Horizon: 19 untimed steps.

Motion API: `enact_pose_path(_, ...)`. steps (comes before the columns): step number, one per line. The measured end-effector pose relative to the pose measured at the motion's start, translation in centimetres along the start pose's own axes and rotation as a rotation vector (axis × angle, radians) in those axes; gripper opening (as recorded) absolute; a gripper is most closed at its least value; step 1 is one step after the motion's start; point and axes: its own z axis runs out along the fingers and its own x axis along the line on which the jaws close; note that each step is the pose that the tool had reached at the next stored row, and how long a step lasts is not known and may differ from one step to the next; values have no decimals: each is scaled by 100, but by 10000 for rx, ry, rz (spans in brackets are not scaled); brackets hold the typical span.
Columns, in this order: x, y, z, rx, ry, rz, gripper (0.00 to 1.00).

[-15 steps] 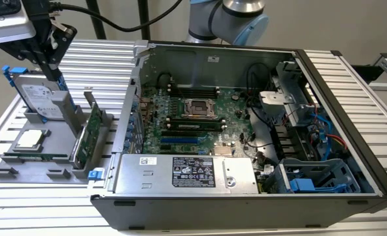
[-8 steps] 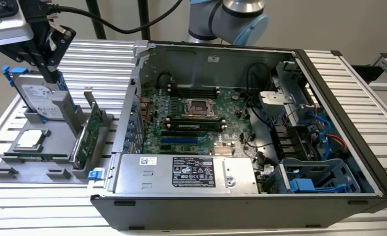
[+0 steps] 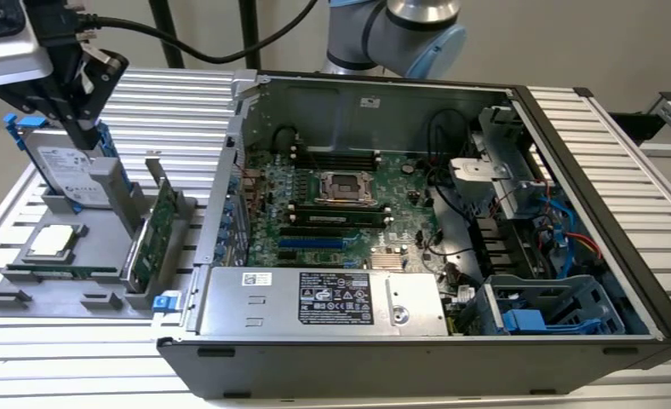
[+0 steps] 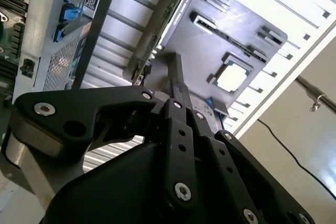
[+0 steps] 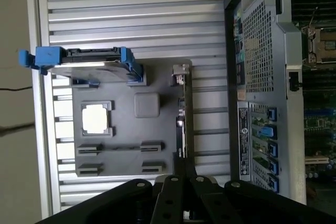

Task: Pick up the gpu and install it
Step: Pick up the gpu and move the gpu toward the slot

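The pick-up seems barely begun: the black gripper [image 3: 87,136], fingers [image 4: 178,95] pressed together and empty, hovers above the grey plastic tray [image 3: 97,256] where the thin green circuit-board gpu [image 3: 154,228] stands on edge, so grasping calls for spreading them astride its top edge.

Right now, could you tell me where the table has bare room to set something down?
The table is bare at the exterior view's bottom left, by the parts tray, and at its right past the case. Crowded between gpu and case.
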Motion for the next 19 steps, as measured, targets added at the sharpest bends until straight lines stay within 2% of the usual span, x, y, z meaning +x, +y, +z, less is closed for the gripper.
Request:
enact_pose_path(14,-11,-152,-6,5,80,4,0)
enact_pose_path(19,-38,-188,-8,8,121,6,0)
